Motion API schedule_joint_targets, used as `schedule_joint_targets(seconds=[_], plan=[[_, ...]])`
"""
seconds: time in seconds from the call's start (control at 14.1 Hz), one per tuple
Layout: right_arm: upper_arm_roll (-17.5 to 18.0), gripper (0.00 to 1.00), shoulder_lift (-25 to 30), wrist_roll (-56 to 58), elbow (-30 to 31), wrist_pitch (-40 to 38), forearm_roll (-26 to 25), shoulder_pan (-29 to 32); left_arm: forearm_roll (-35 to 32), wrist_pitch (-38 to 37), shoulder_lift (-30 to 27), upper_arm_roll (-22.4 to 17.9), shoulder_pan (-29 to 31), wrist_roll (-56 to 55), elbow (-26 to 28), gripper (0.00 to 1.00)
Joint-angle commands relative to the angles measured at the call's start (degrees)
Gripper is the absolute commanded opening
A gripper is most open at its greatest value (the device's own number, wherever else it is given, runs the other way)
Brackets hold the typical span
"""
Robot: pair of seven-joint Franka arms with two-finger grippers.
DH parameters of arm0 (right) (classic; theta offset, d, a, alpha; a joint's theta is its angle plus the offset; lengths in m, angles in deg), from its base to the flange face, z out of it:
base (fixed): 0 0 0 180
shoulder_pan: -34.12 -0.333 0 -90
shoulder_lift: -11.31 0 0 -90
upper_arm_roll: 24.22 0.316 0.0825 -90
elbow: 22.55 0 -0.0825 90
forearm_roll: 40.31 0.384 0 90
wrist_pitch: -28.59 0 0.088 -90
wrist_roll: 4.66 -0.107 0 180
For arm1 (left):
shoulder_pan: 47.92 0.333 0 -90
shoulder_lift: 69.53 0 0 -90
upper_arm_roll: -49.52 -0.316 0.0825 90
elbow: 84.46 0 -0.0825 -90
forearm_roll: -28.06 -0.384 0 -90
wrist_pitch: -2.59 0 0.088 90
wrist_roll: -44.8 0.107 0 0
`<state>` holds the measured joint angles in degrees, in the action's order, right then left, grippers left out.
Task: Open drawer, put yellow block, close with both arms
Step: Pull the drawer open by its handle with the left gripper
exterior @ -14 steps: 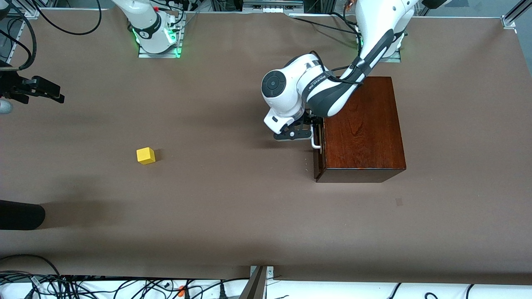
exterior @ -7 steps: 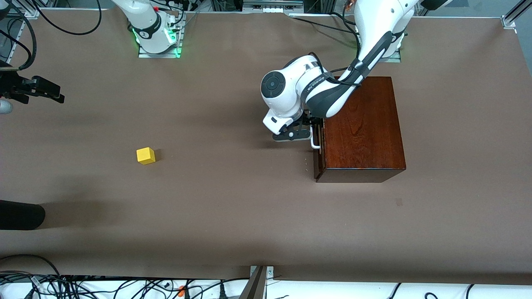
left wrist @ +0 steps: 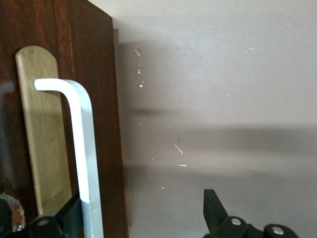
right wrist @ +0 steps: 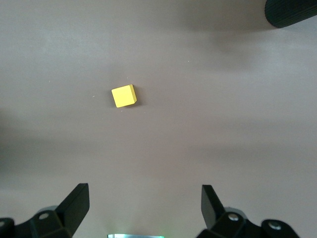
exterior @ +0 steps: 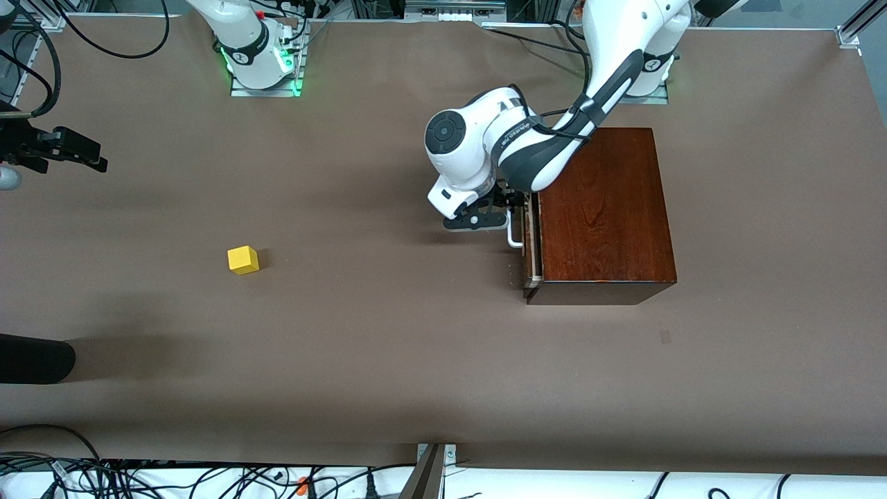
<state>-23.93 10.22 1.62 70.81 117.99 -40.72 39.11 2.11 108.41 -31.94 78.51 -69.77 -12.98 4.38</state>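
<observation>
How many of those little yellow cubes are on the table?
1. The yellow block lies alone on the brown table, toward the right arm's end, well apart from the wooden box. Whether the barely opened drawer hides another cannot be seen.

My left gripper (left wrist: 143,218) stands spread, one finger (left wrist: 69,218) touching the white loop handle (left wrist: 81,144) on the drawer (left wrist: 74,64) front, the other over bare table (left wrist: 223,99).

L tool (left wrist: 143,218) spread; R tool (right wrist: 143,208) agape
</observation>
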Motion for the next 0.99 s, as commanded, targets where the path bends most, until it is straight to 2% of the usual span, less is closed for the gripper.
schedule_joint_targets(seconds=[0.0,0.14,0.57,0.92], plan=[[0.5,1.0,0.13,-0.13,-0.11,-0.28,0.23,0.63,-0.42,0.97,3.46,0.28,-3.64,-2.08,-4.45,1.0],[0.5,1.0,0.13,-0.13,-0.11,-0.28,0.23,0.63,-0.42,0.97,5.04,0.28,-5.13,-2.61,-7.43,1.0],[0.5,1.0,0.13,-0.13,-0.11,-0.28,0.23,0.63,-0.34,1.15,6.8,0.28,-7.51,-3.4,-10.43,1.0],[0.5,1.0,0.13,-0.13,-0.11,-0.28,0.32,0.63,0.36,1.15,9.09,0.37,-8.92,-3.4,-15.88,1.0]])
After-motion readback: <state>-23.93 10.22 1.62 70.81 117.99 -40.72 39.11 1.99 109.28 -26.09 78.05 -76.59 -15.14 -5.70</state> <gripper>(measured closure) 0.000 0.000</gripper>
